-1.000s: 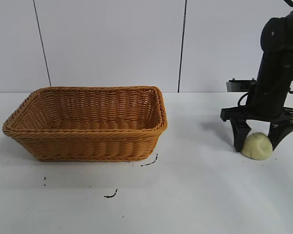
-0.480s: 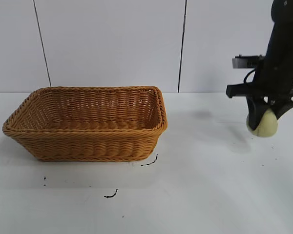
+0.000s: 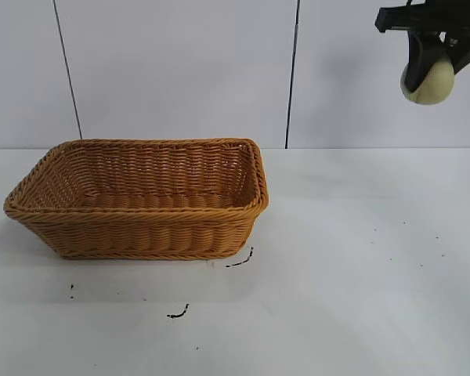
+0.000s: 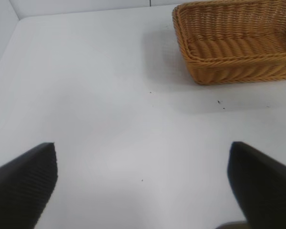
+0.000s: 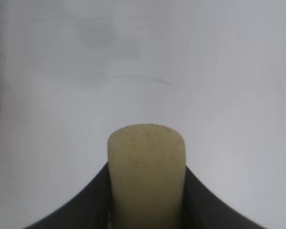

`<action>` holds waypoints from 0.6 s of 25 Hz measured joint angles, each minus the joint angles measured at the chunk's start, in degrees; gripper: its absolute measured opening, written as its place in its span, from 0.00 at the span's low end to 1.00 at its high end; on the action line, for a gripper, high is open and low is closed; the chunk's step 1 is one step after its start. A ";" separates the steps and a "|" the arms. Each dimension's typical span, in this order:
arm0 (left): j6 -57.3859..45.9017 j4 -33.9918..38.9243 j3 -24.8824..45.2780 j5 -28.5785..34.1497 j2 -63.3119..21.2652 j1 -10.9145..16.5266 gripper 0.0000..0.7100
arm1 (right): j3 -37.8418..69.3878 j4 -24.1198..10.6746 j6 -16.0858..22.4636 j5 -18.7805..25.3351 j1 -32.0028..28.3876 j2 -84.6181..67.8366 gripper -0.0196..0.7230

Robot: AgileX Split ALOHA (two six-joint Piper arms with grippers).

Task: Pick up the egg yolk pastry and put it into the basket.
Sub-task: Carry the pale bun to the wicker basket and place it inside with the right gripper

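The right end effector (image 3: pixel 429 74) squeezed the pastry (image 3: pixel 428 81) up high (left one idle, open); next, carry it over the basket (image 3: pixel 141 235).

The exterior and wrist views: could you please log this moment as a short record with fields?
egg yolk pastry: clamped in the right gripper, high above the table, off to the right of the basket
basket: on the table at the left, nothing visible inside
left gripper: open, holding nothing, over bare table near the basket
table marks: small dark specks in front of the basket
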 joint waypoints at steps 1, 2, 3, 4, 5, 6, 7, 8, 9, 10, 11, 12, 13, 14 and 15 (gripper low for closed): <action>0.00 0.00 0.00 0.00 0.00 0.00 0.98 | -0.18 0.28 0.00 -0.07 0.00 0.00 0.33; 0.00 0.00 0.00 0.00 0.00 0.00 0.98 | -0.18 0.69 0.00 -0.13 0.05 0.00 0.33; 0.00 0.00 0.00 0.00 0.00 0.00 0.98 | -0.24 0.87 0.00 -0.13 0.33 0.00 0.33; 0.00 0.00 0.00 0.00 0.00 0.00 0.98 | -0.24 0.93 0.00 -0.18 0.74 0.00 0.33; 0.00 0.00 0.00 0.00 0.00 0.00 0.98 | -0.24 1.05 0.00 -0.26 1.44 0.00 0.33; 0.00 0.00 0.00 0.00 0.00 0.00 0.98 | -0.24 1.17 0.00 -0.42 2.39 0.00 0.33; 0.00 0.00 0.00 0.00 0.00 0.00 0.98 | -0.24 1.23 0.00 -0.71 3.60 0.00 0.33; 0.00 0.00 0.00 0.00 0.00 0.00 0.98 | -0.24 1.29 0.00 -1.00 4.78 0.00 0.33; 0.00 0.00 0.00 0.00 0.00 0.00 0.98 | -0.24 1.35 0.00 -1.50 6.33 0.00 0.33; 0.00 0.00 0.00 0.00 0.00 0.00 0.98 | -0.24 1.48 0.00 -2.13 8.05 0.00 0.33; 0.00 0.00 0.00 0.00 0.00 0.00 0.98 | -0.24 1.55 0.00 -2.96 9.55 0.00 0.33; 0.00 0.00 0.00 0.00 0.00 0.00 0.98 | -0.24 1.55 0.00 -3.85 11.41 0.00 0.33; 0.00 0.00 0.00 0.00 0.00 0.00 0.98 | -0.24 1.60 0.00 -4.58 13.31 0.00 0.33; 0.00 0.00 0.00 0.00 0.00 0.00 0.98 | -0.24 1.60 0.00 -5.53 15.21 0.00 0.33; 0.00 0.00 0.00 0.00 0.00 0.00 0.98 | -0.24 1.67 0.00 -6.67 16.79 0.00 0.33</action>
